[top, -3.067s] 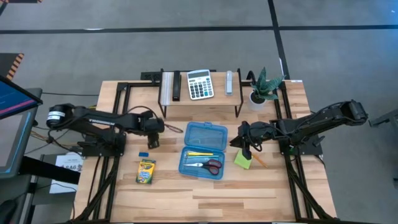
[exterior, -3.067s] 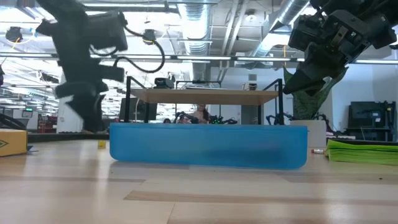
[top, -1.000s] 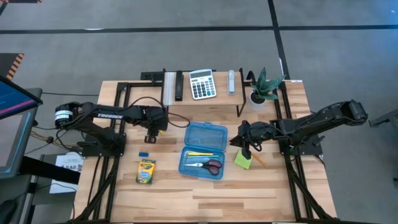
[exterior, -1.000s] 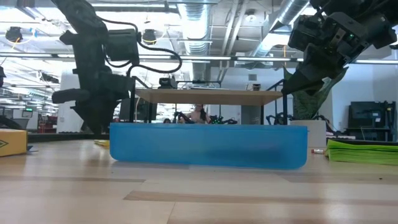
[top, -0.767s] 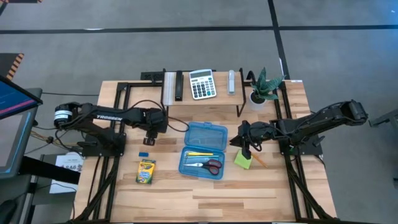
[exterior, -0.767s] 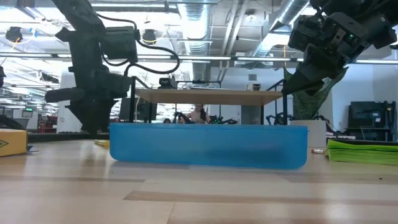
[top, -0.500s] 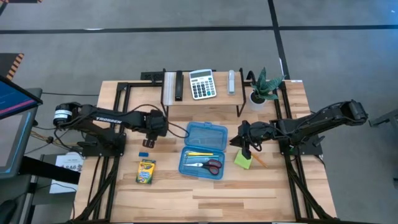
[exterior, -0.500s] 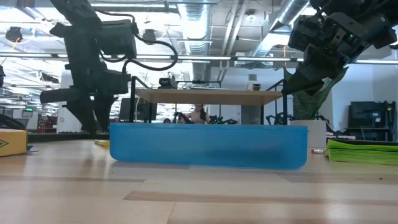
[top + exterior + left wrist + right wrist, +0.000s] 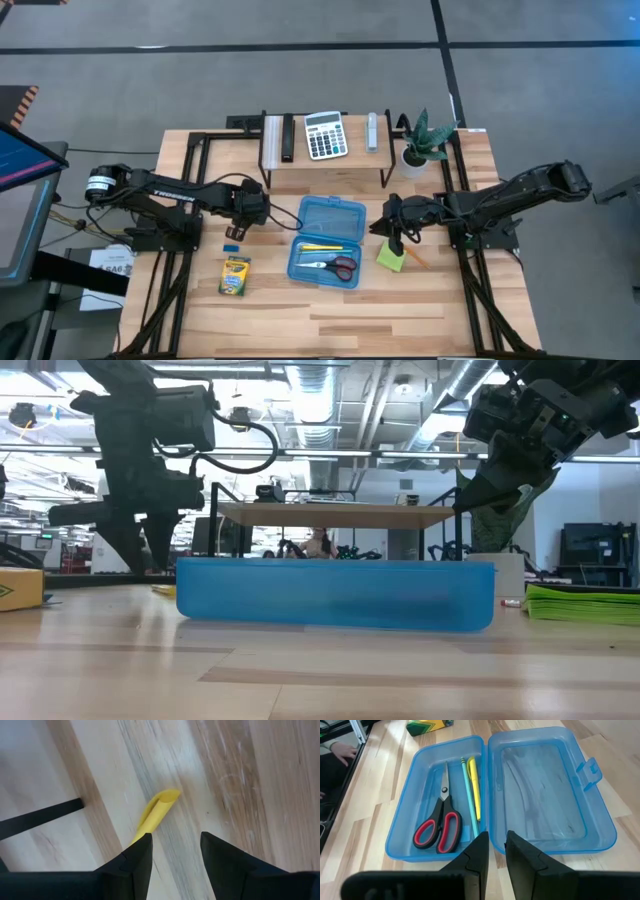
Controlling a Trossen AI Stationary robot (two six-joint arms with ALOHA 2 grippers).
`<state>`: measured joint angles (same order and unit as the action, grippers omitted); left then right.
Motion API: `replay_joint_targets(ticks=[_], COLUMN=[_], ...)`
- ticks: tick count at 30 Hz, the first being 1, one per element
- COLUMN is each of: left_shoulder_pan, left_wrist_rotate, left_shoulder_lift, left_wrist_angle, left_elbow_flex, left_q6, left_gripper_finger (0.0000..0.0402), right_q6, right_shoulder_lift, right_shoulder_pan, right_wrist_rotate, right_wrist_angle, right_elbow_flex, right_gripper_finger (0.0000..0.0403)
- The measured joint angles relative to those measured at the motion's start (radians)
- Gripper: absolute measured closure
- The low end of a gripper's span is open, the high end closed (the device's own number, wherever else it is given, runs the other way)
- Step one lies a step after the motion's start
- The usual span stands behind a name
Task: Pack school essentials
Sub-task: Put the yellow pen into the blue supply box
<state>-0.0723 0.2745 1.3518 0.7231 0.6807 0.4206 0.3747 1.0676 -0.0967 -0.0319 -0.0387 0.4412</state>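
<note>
Yellow under my left gripper: a marker or highlighter lies on the bare wood, one end running beneath the nearer finger, the other end free. Jaws stand apart with nothing between them.

In the high view, left of centre, this gripper hangs over the table just left of the blue case; the blue eraser sits just below it, the crayon box lower still.

Case lies open at frame centre. Inside: red-handled scissors, a pencil, another yellow piece beside it.

Right gripper waits right of the case, above the green sticky-note pad; its fingers look slightly parted, holding nothing.

My judgement for the pick: the yellow piece sits off-centre. I would shift sideways until it lies midway between the fingers, turn the wrist so the jaws cross its length, then descend and close at mid-body.
</note>
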Motion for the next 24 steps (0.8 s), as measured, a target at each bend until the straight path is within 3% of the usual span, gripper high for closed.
replay_joint_targets(ticks=[15,24], left_shoulder_pan=[-0.084,-0.156], left_wrist_rotate=[-0.054,-0.106], left_shoulder_lift=[0.002,0.084], left_wrist_angle=[-0.090,-0.120], left_elbow_flex=[0.000,0.000], left_q6=[0.098,0.182], left_gripper_finger=[0.0246,0.0246], right_q6=[0.010,0.011], right_shoulder_lift=[0.000,0.000], right_shoulder_pan=[0.000,0.000], right_wrist_rotate=[0.001,0.004], right_wrist_angle=[0.001,0.003], right_elbow_flex=[0.000,0.000], right_gripper_finger=[0.0315,0.0315])
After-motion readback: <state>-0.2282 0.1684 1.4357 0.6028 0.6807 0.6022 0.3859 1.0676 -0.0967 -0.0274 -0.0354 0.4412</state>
